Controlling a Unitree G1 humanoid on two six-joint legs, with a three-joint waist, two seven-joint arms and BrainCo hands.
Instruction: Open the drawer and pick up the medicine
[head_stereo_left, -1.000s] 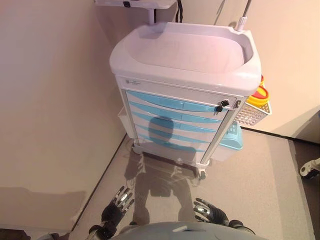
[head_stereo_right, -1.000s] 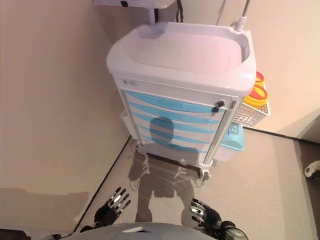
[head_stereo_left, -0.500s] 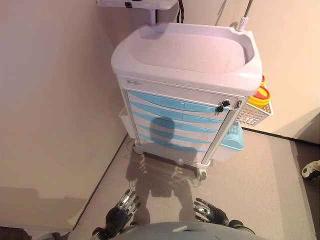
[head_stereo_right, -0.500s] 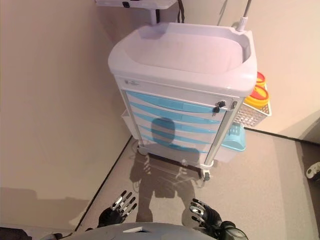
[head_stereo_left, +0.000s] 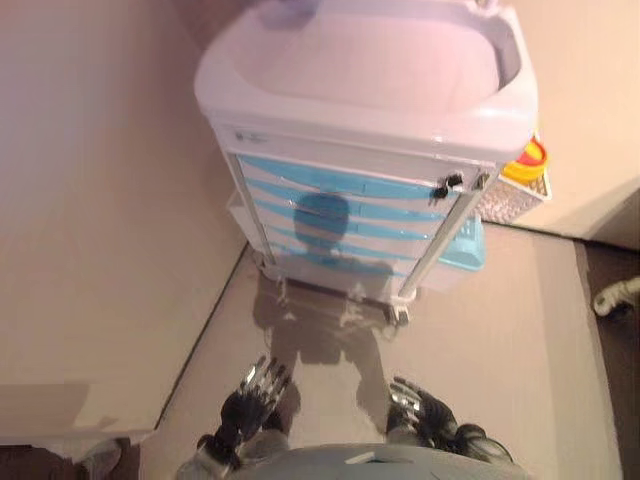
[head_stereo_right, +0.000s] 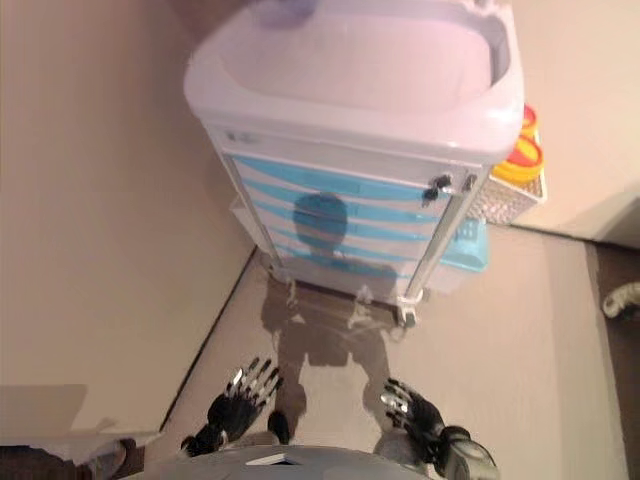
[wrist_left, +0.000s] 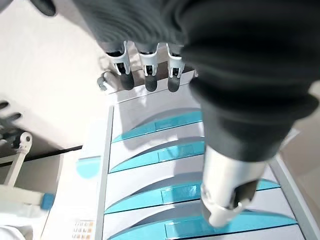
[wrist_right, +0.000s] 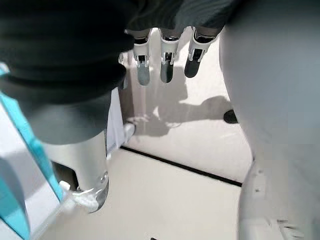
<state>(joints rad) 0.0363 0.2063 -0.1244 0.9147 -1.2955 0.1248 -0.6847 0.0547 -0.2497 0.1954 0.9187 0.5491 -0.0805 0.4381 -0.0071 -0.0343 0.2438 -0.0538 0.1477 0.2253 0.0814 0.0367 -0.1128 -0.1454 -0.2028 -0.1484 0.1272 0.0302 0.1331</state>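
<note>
A white medical cart (head_stereo_left: 365, 95) stands ahead against the wall, with several blue-fronted drawers (head_stereo_left: 335, 205), all closed. A black key (head_stereo_left: 443, 187) sits in the lock at the top right of the drawer stack. No medicine shows. My left hand (head_stereo_left: 252, 398) hangs low near my hip, well short of the cart, fingers straight and empty. My right hand (head_stereo_left: 418, 412) hangs low to the right, fingers relaxed and empty. The left wrist view shows the drawer fronts (wrist_left: 165, 150) past my fingers (wrist_left: 146, 75).
A white wire basket (head_stereo_left: 510, 198) holding red and yellow containers (head_stereo_left: 531, 158) hangs on the cart's right side, above a blue bin (head_stereo_left: 466, 247). A beige wall (head_stereo_left: 90, 200) runs along the left. A wheeled leg of some other equipment (head_stereo_left: 615, 295) shows at the right edge.
The camera has tilted down and come closer to the cart. My left hand has shifted slightly inward. My right hand has hardly moved.
</note>
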